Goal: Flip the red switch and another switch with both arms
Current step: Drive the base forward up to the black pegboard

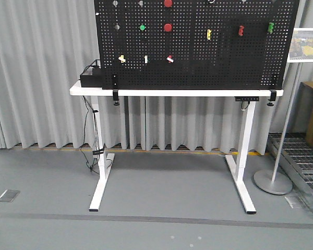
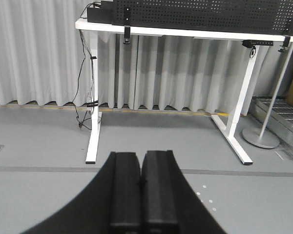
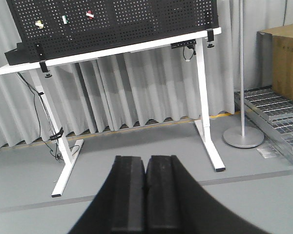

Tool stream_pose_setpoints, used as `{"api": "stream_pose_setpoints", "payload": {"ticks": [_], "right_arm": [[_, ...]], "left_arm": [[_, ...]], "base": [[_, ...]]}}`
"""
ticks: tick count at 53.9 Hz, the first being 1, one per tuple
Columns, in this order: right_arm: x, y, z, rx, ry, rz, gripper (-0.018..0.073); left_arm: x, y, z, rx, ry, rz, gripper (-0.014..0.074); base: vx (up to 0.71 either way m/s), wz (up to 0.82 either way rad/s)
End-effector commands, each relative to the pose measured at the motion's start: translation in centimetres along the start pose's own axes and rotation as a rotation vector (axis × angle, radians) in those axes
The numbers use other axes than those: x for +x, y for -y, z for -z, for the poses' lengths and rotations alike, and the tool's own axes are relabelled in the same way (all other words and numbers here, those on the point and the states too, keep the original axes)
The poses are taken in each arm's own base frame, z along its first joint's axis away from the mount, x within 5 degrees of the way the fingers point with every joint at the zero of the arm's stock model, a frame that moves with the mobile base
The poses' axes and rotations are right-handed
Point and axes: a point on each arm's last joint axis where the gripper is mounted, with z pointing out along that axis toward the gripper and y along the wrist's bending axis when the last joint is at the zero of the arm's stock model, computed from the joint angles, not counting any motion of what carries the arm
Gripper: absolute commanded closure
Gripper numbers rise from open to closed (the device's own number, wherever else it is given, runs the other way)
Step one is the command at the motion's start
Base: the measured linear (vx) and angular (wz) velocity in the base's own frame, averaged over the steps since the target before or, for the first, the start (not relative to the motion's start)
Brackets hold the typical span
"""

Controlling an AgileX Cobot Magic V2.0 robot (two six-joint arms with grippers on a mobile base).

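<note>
- Two switches sit low on the pegboard (image 1: 208, 67), with a white-levered one between them: red switch (image 1: 170, 59) on the right, yellow switch (image 1: 122, 59) on the left
- Both lie well ahead of and above my grippers; the right wrist view shows them up and to the left, and the left wrist view cuts them off above its top edge
- Left gripper (image 2: 141, 163) and right gripper (image 3: 146, 165) are both closed, pads together, holding nothing
- I'd judge right arm for red and left for yellow, so the arms don't cross
- Table (image 1: 198, 92) edge juts out just below that row, and the pole stand (image 3: 242, 136) is off to my right
- Lever throw is too small to tell
</note>
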Motion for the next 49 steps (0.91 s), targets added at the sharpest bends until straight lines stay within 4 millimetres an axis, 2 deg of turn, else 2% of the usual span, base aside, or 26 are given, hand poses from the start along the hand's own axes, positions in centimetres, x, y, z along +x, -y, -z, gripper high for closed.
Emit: {"api": "stream_pose_setpoints", "payload": {"ticks": [1, 27, 49], "right_arm": [[-0.64, -0.05, 0.09, -0.006, 0.090, 0.010, 0.0566], [-0.64, -0.05, 0.09, -0.006, 0.090, 0.010, 0.0566], [-0.64, -0.06, 0.09, -0.009, 0.090, 0.010, 0.0566]], "left_arm": [[-0.14, 0.00, 0.02, 0.005, 0.077, 0.008, 0.0594], [-0.14, 0.00, 0.02, 0.005, 0.077, 0.008, 0.0594], [-0.14, 0.00, 0.02, 0.005, 0.077, 0.008, 0.0594]], "base": [[0.00, 0.00], [0.04, 0.01], [0.21, 0.08]]}}
